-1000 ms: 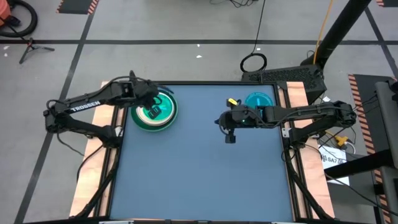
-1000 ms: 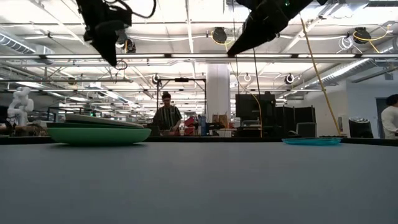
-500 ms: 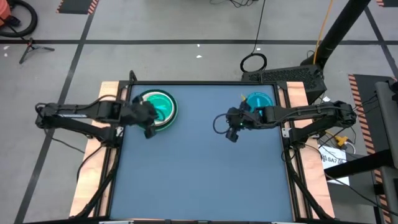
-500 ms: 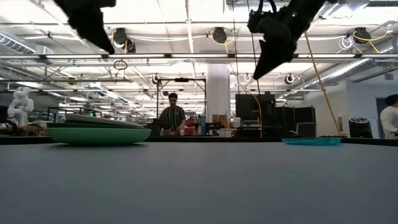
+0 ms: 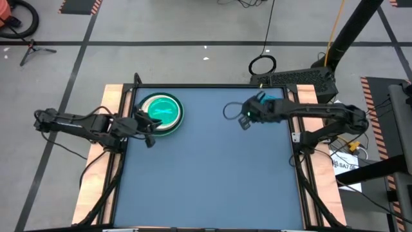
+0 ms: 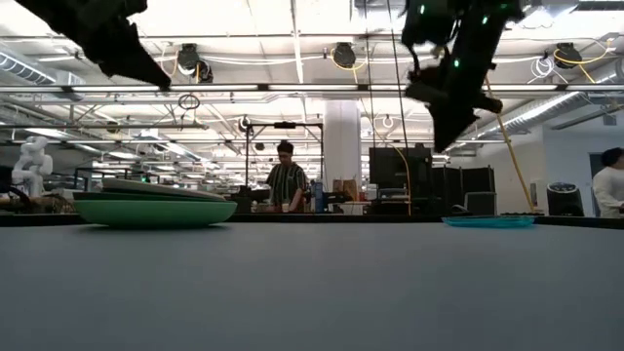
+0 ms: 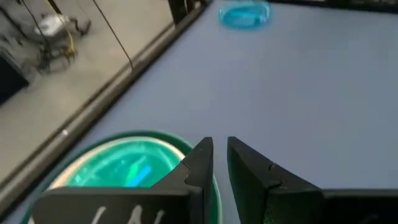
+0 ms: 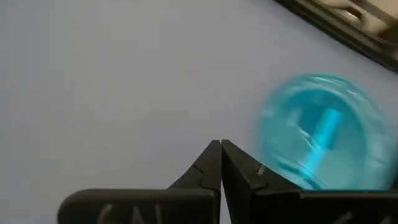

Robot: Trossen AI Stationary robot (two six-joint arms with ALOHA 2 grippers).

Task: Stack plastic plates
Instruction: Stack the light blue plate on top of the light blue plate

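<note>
I see a grey floor (image 5: 193,26) with dark tape lines around the bench (image 5: 212,174). Behind: white column (image 6: 342,136), ceiling lights, a person (image 6: 286,180) standing.

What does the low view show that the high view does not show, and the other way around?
Only the low view: a person standing in the room behind, and the stack's layered side profile. Only the high view: the cyan top of the plate stack, with the left gripper beside it, and the right gripper next to the cyan plate. Both show the stack, the cyan plate and the table.
</note>
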